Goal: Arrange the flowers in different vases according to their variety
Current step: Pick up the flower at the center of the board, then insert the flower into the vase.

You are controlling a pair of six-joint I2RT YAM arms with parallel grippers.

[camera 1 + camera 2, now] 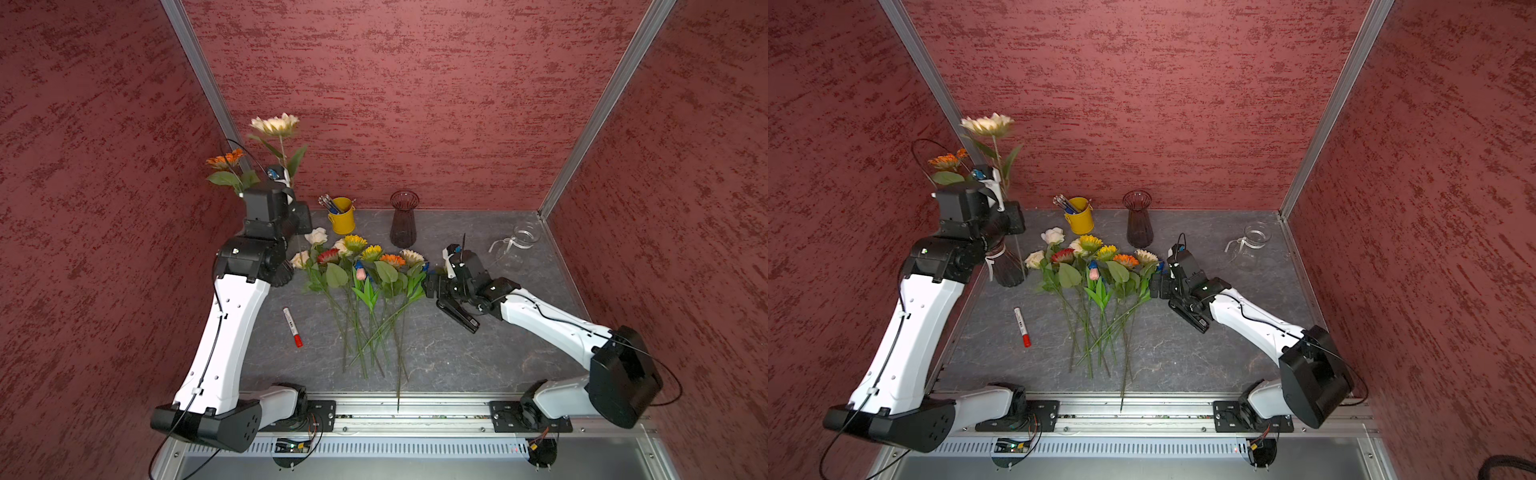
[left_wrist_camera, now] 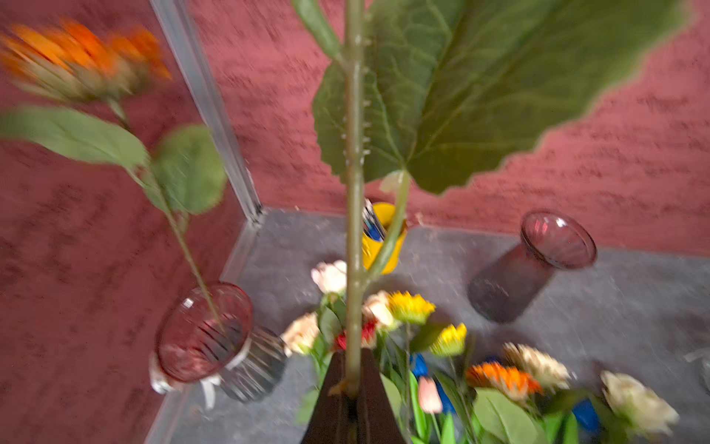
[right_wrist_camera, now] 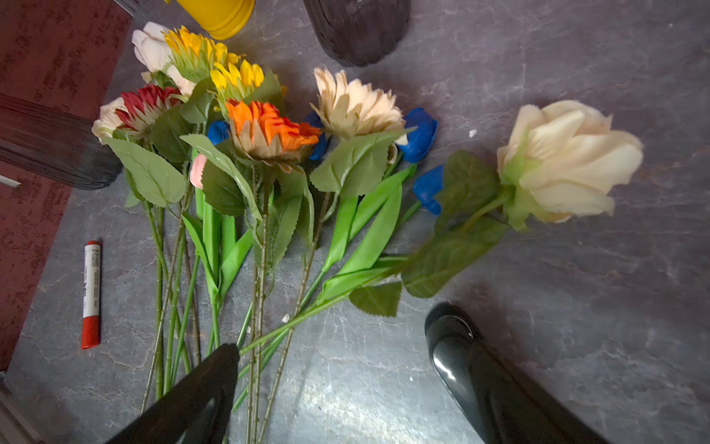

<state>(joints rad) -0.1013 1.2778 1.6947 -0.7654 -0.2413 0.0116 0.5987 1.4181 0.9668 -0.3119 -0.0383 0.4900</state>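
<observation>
My left gripper [image 2: 352,388] is shut on the stem of a cream sunflower [image 1: 275,124], held upright at the back left, beside and above the ribboned dark vase [image 1: 1007,266]. An orange sunflower [image 1: 225,160] stands in that vase. Mixed flowers [image 1: 357,266] lie in a pile mid-table: sunflowers, cream roses, blue tulips and a pink one. A second dark vase [image 1: 403,220] stands empty behind the pile. A small clear vase [image 1: 523,239] with a ribbon sits at the back right. My right gripper [image 3: 336,334] is open low over the pile's right side, near the stem of a cream rose [image 3: 564,161].
A yellow bucket [image 1: 343,216] of pens stands behind the pile. A red-capped marker [image 1: 292,327] lies left of the stems. Red walls close in the left, back and right sides. One long stem reaches the front rail [image 1: 399,409].
</observation>
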